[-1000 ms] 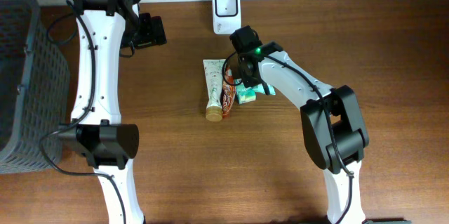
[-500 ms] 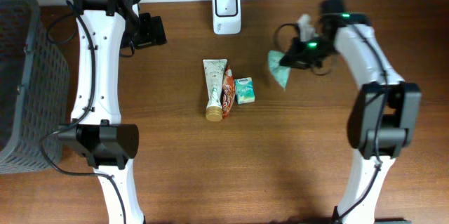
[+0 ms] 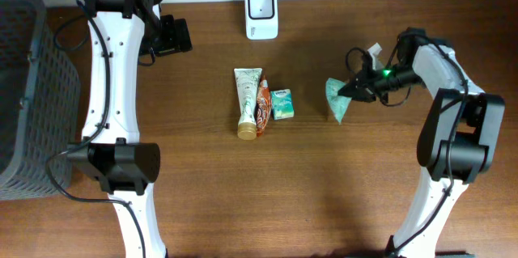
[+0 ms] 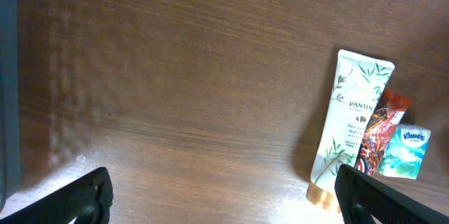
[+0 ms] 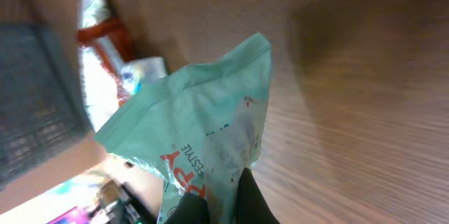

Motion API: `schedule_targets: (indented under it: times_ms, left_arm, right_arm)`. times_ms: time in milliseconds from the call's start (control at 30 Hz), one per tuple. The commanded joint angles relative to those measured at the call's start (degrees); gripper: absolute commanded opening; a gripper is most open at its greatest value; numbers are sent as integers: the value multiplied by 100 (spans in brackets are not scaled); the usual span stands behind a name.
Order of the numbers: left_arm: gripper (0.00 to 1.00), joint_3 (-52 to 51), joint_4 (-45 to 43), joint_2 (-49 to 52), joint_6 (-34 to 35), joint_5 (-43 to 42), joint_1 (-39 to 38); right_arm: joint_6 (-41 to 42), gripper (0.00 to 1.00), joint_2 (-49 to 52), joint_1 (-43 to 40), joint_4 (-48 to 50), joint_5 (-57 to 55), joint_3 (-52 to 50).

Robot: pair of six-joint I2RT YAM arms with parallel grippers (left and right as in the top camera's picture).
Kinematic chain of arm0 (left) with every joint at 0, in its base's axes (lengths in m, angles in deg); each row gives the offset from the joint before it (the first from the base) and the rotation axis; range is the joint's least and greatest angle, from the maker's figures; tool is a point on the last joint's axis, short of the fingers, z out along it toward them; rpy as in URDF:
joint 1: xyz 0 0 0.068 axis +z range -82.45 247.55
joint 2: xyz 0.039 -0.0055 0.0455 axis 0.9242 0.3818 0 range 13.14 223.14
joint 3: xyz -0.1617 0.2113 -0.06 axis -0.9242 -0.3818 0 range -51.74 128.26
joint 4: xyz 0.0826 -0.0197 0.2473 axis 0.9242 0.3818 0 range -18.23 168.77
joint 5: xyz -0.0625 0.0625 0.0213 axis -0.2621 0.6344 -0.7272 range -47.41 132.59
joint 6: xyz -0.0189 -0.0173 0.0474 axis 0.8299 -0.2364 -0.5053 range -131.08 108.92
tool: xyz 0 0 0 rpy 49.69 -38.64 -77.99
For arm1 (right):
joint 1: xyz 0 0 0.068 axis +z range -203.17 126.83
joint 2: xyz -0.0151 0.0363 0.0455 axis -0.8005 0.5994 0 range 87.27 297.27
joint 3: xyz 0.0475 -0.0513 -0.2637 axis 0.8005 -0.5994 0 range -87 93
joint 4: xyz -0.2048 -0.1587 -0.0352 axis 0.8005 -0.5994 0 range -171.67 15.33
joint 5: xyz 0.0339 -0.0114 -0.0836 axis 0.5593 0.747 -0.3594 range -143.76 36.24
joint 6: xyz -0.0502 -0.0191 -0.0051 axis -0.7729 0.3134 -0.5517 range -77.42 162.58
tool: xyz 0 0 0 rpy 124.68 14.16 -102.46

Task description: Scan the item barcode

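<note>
Gripping a mint-green pouch (image 3: 337, 99): right end effector (image 3: 357, 90) is pinched tight on one edge, and the pouch hangs off its tip toward table centre. The pouch is soft crinkly film with a flat irregular shape and red print on one face; no barcode is readable in the wrist view (image 5: 203, 129).

Left end effector (image 3: 174, 35) is spread wide and holds nothing. Both black fingers (image 4: 84, 196) show at the bottom corners of its wrist view, with bare wood between them.

Surface (image 3: 202, 193) is dark brown wood grain with a slight sheen.

Count, all singles:
- 1 scanner (image 3: 261, 13), a white rounded block with a dark window, well apart from the right end effector, up and to its left.
- 1 tube (image 3: 247, 101), glossy white-green with leaf print and a gold cap, ahead of the left end effector in its wrist view.
- 1 orange-red foil sachet (image 3: 262, 106), narrow, touching the tube.
- 1 small teal tissue pack (image 3: 282, 103), rectangular, just beside the sachet, on the side nearest the held pouch.
- 1 grey woven-mesh basket (image 3: 32, 88), just left of the left end effector.
</note>
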Motion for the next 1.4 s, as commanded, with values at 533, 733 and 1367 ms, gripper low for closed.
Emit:
schedule_targets:
  times_ms: [533,733,1367]
  left_arm:
    - [99,52,9,-70,-7,44,-2]
    - [99,52,9,-70,-7,44,-2]
    - [99,52,9,-70,-7,44,-2]
  right_arm:
    - [1574,44,-83,3215,374,-6725,1051]
    - [1613,60,-221,2933,-74,-5742,1510]
    - [490,71,-138,1661,728,-1950,-103]
